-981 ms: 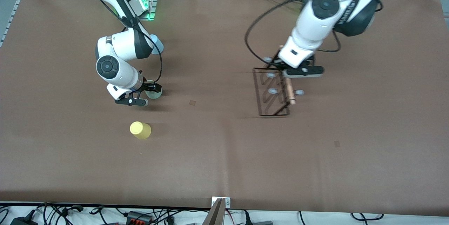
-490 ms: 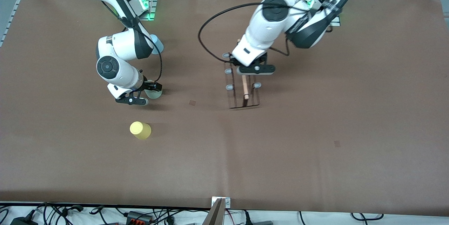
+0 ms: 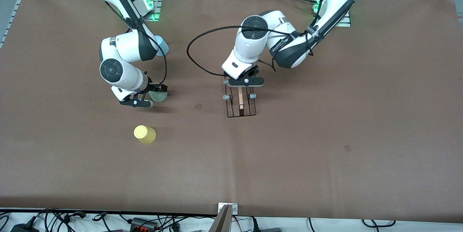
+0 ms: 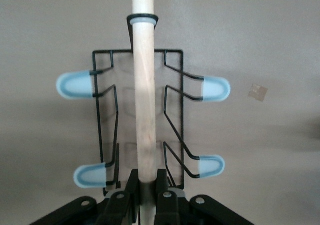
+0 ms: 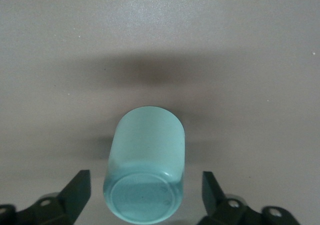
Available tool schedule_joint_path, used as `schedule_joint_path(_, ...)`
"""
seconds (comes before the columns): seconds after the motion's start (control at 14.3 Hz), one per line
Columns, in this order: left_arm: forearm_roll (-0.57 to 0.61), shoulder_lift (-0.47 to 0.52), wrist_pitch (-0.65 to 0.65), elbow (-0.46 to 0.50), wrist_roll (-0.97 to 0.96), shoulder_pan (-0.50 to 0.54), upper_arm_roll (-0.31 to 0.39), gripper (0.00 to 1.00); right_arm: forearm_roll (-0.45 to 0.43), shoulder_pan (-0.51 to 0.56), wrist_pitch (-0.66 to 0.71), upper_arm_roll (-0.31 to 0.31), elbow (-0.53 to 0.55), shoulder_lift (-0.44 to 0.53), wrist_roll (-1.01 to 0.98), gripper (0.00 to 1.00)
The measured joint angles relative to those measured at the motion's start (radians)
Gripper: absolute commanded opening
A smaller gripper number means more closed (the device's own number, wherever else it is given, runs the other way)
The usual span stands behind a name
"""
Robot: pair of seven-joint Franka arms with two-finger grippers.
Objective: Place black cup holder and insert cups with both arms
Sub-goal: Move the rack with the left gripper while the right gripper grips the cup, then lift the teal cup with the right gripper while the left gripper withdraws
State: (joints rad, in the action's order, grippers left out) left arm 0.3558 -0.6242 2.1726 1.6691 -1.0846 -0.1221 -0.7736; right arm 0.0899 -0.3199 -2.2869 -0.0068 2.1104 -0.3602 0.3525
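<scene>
Rack gripped, mint cup framed.

Front view: my left gripper (image 3: 241, 84) pinches the black cup holder (image 3: 241, 106) mid-table; my right gripper (image 3: 147, 96) sits at the mint cup (image 3: 158, 96), the yellow cup (image 3: 144, 134) at its 6 o'clock, the blue cup (image 3: 161, 45) at 12.
Left wrist: fingers (image 4: 133, 185) clamp the wooden rod (image 4: 143, 85).
Right wrist: fingers (image 5: 75, 192) spread around the mint cup (image 5: 146, 165), apart from it.

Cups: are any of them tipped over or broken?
Nothing looks broken. The mint cup and the yellow cup stand upside down on the table, bottoms up. The blue cup is partly hidden by the right arm. The right gripper is open around the mint cup; the left gripper is shut on the holder.
</scene>
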Motion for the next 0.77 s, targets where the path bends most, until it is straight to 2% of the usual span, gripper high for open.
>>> schedule_joint_path(0.07, 0.0, -0.002, 0.0, -0.005, -0.014, -0.002, 0.0, 1.0, 0.0, 0.0, 0.0, 0.0, 0.0, 0.0, 0.0, 0.59)
schedule_joint_path(0.28, 0.0, 0.009, -0.063, -0.044, -0.034, 0.005, -0.002, 1.0, 0.0, 0.0, 0.006, 0.0, -0.002, 0.002, 0.0, 0.4)
schedule_joint_path(0.42, 0.0, 0.049, -0.218, -0.112, -0.034, 0.022, -0.004, 1.0, 0.0, 0.0, 0.051, 0.001, -0.024, 0.005, -0.002, 0.39)
schedule_joint_path(0.56, 0.0, 0.096, -0.369, -0.176, -0.019, 0.064, -0.006, 1.0, 0.0, -0.001, 0.155, 0.003, -0.094, 0.013, -0.005, 0.37)
schedule_joint_path(0.77, 0.0, 0.119, -0.436, -0.183, 0.147, 0.17, -0.009, 1.0, 0.001, -0.005, 0.303, 0.007, -0.248, 0.029, -0.01, 0.37)
